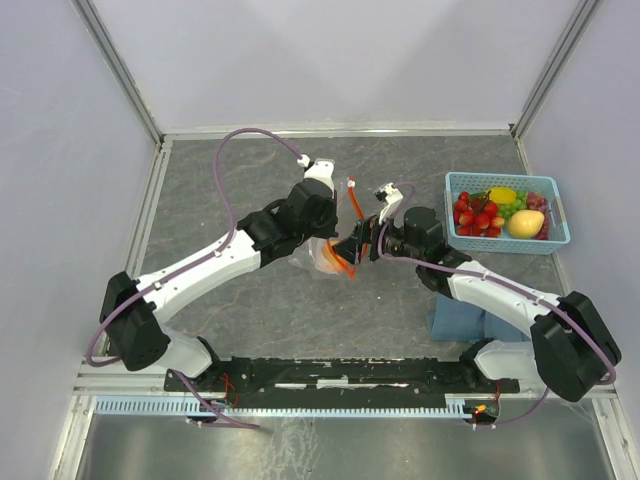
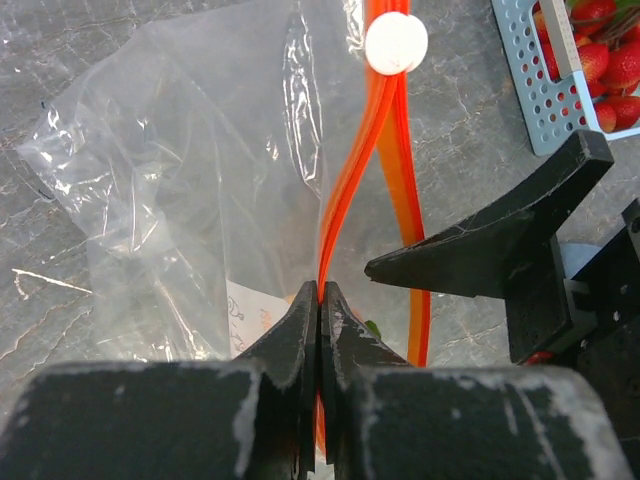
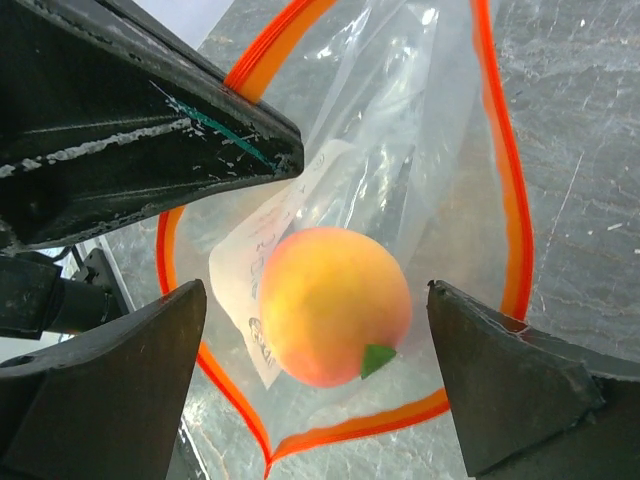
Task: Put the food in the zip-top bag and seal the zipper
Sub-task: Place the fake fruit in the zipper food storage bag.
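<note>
On the grey worktop [image 1: 250, 310] the light-blue basket [image 1: 560, 243] sits well apart to the right, holding the strawberries [image 1: 477, 215], lemon [image 1: 502, 195], mango [image 1: 526, 223] and grapes [image 1: 537, 201], while the sealing of the bag looks to be ahead. The zip-top bag [image 2: 170, 180] lies at mid-worktop between the two arms, its mouth pulled into a loop. The left hand [image 2: 319, 290] is clamped tight on one lip of the mouth. The right hand [image 3: 318, 295] stands wide apart and empty just over the opening. The peach [image 3: 335, 305] rests inside the bag beside the white label. A clean step probably means backing the right hand straight out without snagging the film, while the left lip is held high and firm so the mouth does not sag. The zipper [image 2: 345, 190] runs as two orange strips, parted, up to a white round tab [image 2: 396, 44]; the parted strips should not be pressed until the right hand is clear.
</note>
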Controlling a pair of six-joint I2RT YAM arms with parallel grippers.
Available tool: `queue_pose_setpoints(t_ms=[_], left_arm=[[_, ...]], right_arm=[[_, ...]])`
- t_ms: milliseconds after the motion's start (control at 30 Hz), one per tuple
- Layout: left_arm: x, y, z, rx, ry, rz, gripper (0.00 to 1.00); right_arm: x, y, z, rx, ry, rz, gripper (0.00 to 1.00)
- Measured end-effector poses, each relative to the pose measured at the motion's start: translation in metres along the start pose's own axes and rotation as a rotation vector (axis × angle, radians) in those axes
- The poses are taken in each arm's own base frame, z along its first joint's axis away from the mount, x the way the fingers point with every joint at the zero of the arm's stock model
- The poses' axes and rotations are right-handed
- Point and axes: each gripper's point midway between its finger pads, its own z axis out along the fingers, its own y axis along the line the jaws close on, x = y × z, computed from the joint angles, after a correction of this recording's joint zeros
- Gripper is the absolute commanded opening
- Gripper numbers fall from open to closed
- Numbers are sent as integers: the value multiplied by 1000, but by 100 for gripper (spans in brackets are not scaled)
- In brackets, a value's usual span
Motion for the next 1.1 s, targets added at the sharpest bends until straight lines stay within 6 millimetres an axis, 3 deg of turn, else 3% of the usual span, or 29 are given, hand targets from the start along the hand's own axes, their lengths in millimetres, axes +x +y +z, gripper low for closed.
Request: queue_pose_setpoints(t_ms=[200, 500, 600, 733, 900, 1000, 1100], left_arm=[[3, 2, 0, 24, -37, 24, 3], [-3, 1, -3, 42, -75, 33, 3], [-5, 1, -6, 51, -90, 31, 3], [-7, -1, -11, 74, -101, 30, 3], [-7, -3, -12, 87, -110, 40, 3], [-7, -2, -12, 86, -111, 45, 3], [-9, 0, -12, 73, -118, 47, 3]], right_arm=[[-5, 4, -14, 32, 28, -13, 100], [-52, -2, -46, 212, -28, -121, 90], [-57, -13, -46, 278, -16, -138, 89], [-45, -31, -29, 331, 52, -119, 83], [-22, -53, -6, 389, 164, -88, 61], [-24, -62, 4, 436, 194, -88, 38], [-34, -68, 4, 494, 187, -109, 22]])
